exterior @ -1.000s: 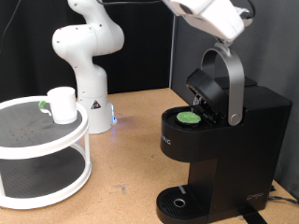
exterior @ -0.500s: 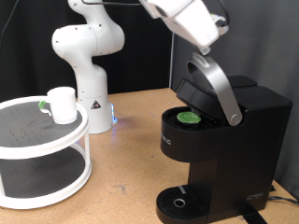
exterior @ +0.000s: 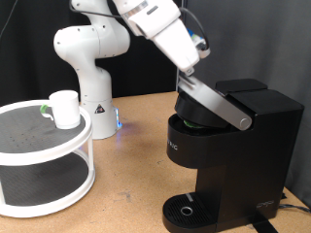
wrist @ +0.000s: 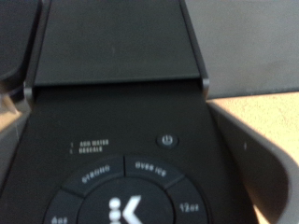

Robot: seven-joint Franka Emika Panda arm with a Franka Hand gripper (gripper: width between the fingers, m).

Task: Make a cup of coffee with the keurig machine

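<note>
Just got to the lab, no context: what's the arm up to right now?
The gripper is at the front end of the keurig machine's grey lid handle, which has swung down from upright over the last second and now lies nearly shut over the pod chamber. The wrist view looks straight at the machine's button panel. The cup sits on the white two-tier stand at the exterior view's left, not under the spout.

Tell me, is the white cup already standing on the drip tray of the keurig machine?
No, the cup stands on the white two-tier stand, apart from the keurig machine.
</note>
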